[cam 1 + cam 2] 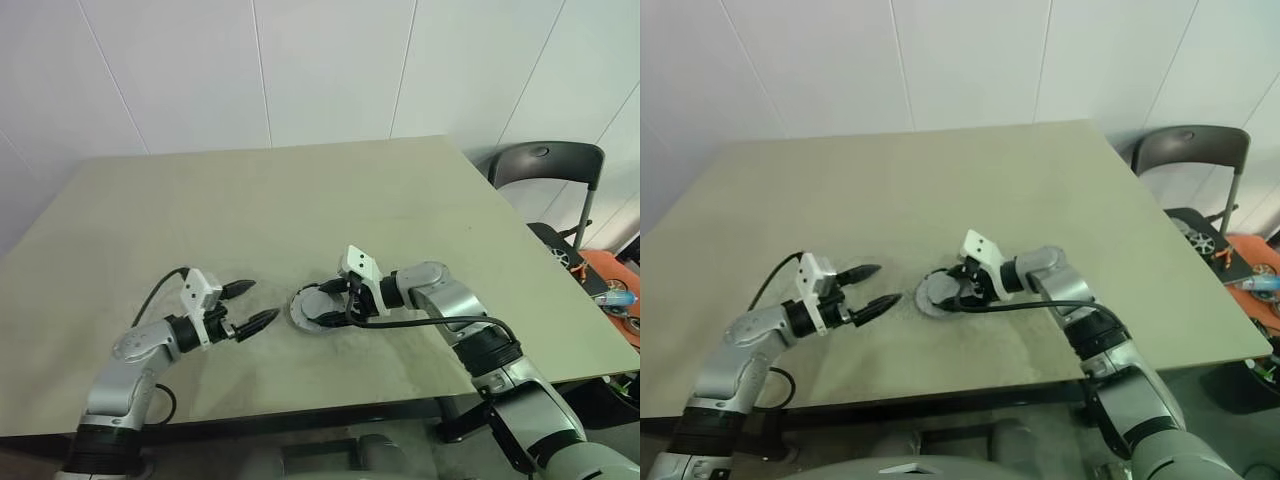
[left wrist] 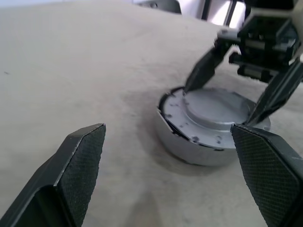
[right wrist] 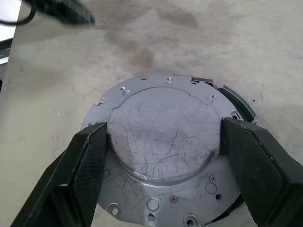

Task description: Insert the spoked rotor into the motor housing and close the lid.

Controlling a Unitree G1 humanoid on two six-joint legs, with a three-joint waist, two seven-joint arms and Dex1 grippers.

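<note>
Two silver-grey metal arms with black joint bands. Left gripper (image 1: 256, 305) at lower left of frame: black tapered fingers, white camera block on wrist, black cable looping behind. Right gripper (image 1: 324, 303) at centre: same white block with two dark dots, black cable draped along forearm. Finger pads (image 3: 87, 163) finely cross-hatched.

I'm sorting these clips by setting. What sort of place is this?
Probably a lab or workshop test area rather than a home: a bare beige table against plain white wall panels, a dark chair beside it, and small parts and tools on an orange surface at the right edge.
</note>
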